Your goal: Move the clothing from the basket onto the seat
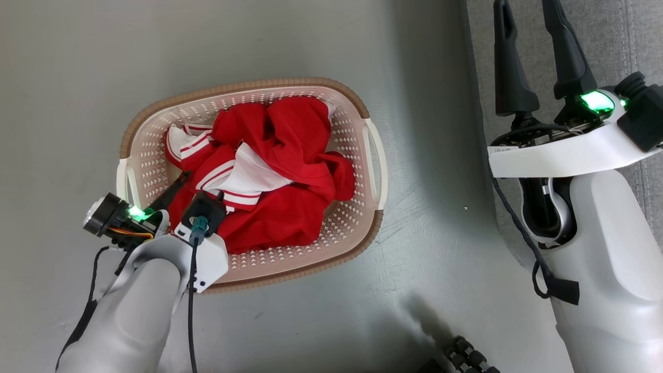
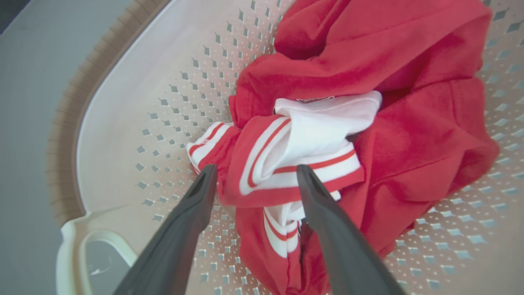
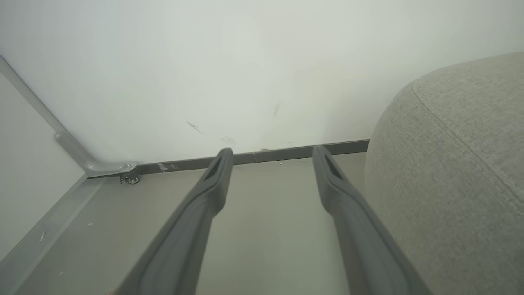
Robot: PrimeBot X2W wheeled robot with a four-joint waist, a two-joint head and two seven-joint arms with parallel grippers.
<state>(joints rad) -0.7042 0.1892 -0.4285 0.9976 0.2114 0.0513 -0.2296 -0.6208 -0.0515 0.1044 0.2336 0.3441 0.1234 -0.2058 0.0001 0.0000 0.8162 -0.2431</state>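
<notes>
Clothing [image 1: 274, 171]: red jerseys with white panels and red-and-white striped trim, crumpled in one heap inside the basket [image 1: 248, 85], filling it from centre toward 3 o'clock. The perforated bottom is bare at 9 o'clock. The basket stands on the grey floor [image 1: 77, 77] at the centre of the head view. Left forearm comes up from 7 o'clock, wrist over the basket's 8 o'clock rim beside a handle, green lamp lit, fingers angled down into the basket toward 1 o'clock. Left gripper [image 2: 257, 169] is spread wide, holding nothing. Its two tips straddle a striped white-and-red fold at the near edge of the heap; whether they touch the fabric I cannot tell. A sliver of dark print shows on a white panel, too small to read. Right arm rises from 5 o'clock, fingers pointing to 12 o'clock. Right gripper [image 1: 524, 10] is likewise wide and empty, above the edge of the grey seat [image 1: 621, 41] at 2 o'clock, well apart from the basket. White tag [image 1: 505, 150] on the right wrist bears faint writing, unreadable.
</notes>
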